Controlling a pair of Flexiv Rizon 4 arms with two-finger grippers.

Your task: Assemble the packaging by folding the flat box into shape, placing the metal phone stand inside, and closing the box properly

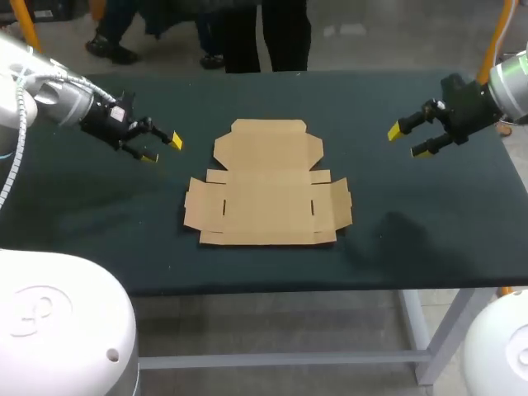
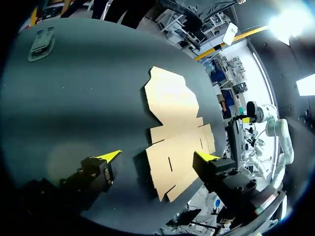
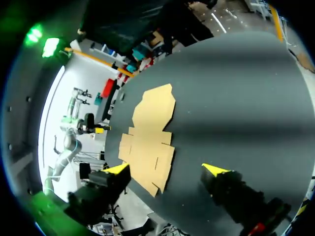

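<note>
The flat brown cardboard box (image 1: 266,186) lies unfolded in the middle of the dark table, its narrow lid flap toward the far edge. My left gripper (image 1: 162,148) hovers open to the left of it, nothing between its fingers; in the left wrist view the box (image 2: 177,132) lies ahead of my left gripper (image 2: 158,156). My right gripper (image 1: 407,140) hangs open to the right of the box, also empty. From the right wrist the box (image 3: 150,135) is ahead of my right gripper (image 3: 166,169). A grey metal phone stand (image 2: 42,43) lies near the table's far edge; it does not show in the head view.
The dark tabletop (image 1: 412,239) has open surface on both sides of the box and in front of it. Its front edge runs close below the box.
</note>
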